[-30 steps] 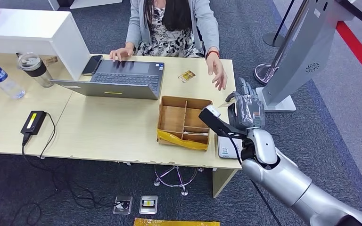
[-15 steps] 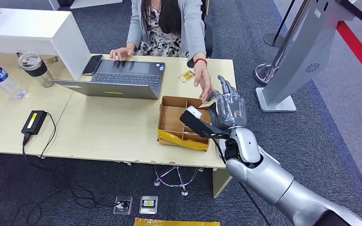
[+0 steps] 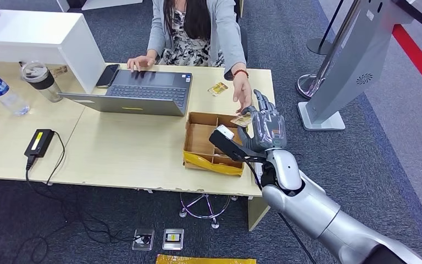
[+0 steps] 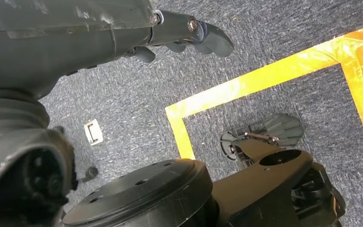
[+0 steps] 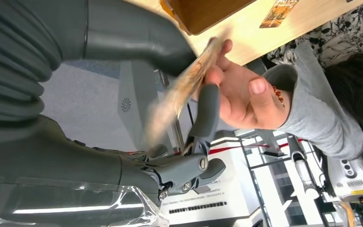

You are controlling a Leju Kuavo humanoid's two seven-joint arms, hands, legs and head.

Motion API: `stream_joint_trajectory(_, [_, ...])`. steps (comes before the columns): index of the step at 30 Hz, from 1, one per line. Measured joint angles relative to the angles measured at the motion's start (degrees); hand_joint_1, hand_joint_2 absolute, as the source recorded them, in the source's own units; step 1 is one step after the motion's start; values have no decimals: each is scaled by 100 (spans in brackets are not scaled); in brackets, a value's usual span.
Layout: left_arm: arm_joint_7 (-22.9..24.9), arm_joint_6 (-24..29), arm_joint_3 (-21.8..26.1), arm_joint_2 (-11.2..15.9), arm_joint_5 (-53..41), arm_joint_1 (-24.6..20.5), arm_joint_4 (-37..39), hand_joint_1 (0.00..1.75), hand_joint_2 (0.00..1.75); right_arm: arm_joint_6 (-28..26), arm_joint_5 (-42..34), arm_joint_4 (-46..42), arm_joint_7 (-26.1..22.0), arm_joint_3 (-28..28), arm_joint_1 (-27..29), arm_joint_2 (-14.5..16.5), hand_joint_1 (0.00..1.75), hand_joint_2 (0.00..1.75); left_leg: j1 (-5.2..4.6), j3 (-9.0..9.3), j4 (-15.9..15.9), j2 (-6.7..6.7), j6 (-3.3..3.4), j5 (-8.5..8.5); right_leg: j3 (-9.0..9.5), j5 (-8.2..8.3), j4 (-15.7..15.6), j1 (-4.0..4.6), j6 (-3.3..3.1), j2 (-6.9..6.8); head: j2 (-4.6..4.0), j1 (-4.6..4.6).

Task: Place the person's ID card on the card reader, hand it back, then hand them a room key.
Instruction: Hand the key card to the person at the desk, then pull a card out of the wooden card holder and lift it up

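Both hands on card, wrist view

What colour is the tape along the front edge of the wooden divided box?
Yellow. The tape on the wooden box shows best in the head view.

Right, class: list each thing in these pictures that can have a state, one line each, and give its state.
right hand: holds the card, at the person's fingers
card: pinched, held over the wooden box
person's hand: open, reaching to the card
left hand: empty, hanging above the floor
laptop: open
wooden box: open-topped, on the table
water bottle: capped
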Motion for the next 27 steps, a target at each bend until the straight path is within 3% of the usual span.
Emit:
stream_joint_trajectory(18, [22,-138,0,0,-63,-102,0,0,0,-49,-10,220,8,3,-5,66,0,0,0,1,1,0,0,0,0,0,0,0,0,0,0,-1])
stream_joint_trajectory(23, [59,-96,0,0,-53,-135,0,0,0,-199,102,228,19,-2,36,7,0,0,0,2,1,1,0,0,-2,0,0,0,0,3,0,0])
stream_joint_trajectory(27, [58,-62,0,2,-19,-124,0,0,0,-21,136,62,138,-3,145,-68,0,0,0,3,1,1,0,0,-2,0,0,0,0,3,0,1])
